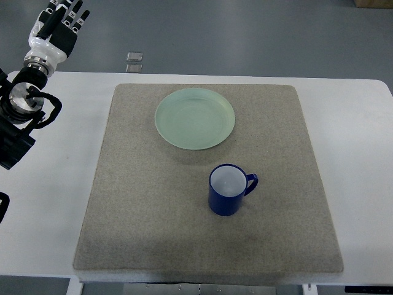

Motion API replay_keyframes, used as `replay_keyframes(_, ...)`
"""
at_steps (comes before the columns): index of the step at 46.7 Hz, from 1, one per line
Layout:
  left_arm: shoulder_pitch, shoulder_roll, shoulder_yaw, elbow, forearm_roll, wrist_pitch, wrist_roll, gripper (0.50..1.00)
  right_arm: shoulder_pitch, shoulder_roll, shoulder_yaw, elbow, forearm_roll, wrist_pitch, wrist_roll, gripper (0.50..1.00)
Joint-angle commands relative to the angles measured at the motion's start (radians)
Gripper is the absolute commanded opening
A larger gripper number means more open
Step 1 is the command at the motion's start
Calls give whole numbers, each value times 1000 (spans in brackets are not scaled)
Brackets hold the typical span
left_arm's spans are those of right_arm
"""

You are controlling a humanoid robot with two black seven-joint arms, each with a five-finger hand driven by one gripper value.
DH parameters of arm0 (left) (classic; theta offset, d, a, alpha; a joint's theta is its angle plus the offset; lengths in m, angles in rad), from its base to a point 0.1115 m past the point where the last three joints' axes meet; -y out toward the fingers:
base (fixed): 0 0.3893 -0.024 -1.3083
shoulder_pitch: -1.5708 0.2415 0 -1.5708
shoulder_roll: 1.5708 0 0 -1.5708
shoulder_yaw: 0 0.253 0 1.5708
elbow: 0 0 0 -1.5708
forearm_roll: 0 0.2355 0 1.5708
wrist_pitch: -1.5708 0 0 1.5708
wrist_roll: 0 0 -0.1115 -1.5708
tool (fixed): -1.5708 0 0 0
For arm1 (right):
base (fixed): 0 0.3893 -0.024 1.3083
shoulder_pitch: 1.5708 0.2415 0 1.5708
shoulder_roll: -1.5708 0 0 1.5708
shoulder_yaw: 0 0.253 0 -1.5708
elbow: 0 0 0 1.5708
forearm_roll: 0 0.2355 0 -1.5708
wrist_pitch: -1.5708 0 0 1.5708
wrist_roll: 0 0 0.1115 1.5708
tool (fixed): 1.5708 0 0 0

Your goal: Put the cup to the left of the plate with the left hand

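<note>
My left hand [61,23], black-fingered with a white back, is raised at the far left corner of the scene, beyond the edge of the white rectangular table [356,141], its fingers extended and spread apart, holding nothing. The forearm below it runs down the left edge of the frame, a round metal joint and black linkage showing above the tabletop. A grey, felt-like square mat [147,203] covers most of the table. On the mat's far half, roughly centred, sits the pale green round plate [195,118], shallow and with nothing on it. Nearer to me and slightly to the right of the plate stands the dark blue enamel-style cup [228,189], upright, with a white interior and its handle pointing to the right and a little away from me. The cup is apart from the plate, a strip of bare mat showing between them, and it is well apart from my hand, which is on the other side of the mat. The mat to the left of the plate is bare. On the grey floor beyond the table's far edge lie two small pale squares [134,61]; they may be floor markers or tiles, though the view is too small to tell.
</note>
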Motion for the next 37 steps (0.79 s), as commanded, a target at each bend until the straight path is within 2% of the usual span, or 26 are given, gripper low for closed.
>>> replay_keyframes(1, -2, -3, 0, -1, 0, -1, 0, 996, 1, 0, 0, 0, 0, 0, -1, 932)
replay_keyframes(37, -3, -3, 3, 21, 2, -2, 0, 996, 0, 0, 0, 0, 0, 0, 1, 932)
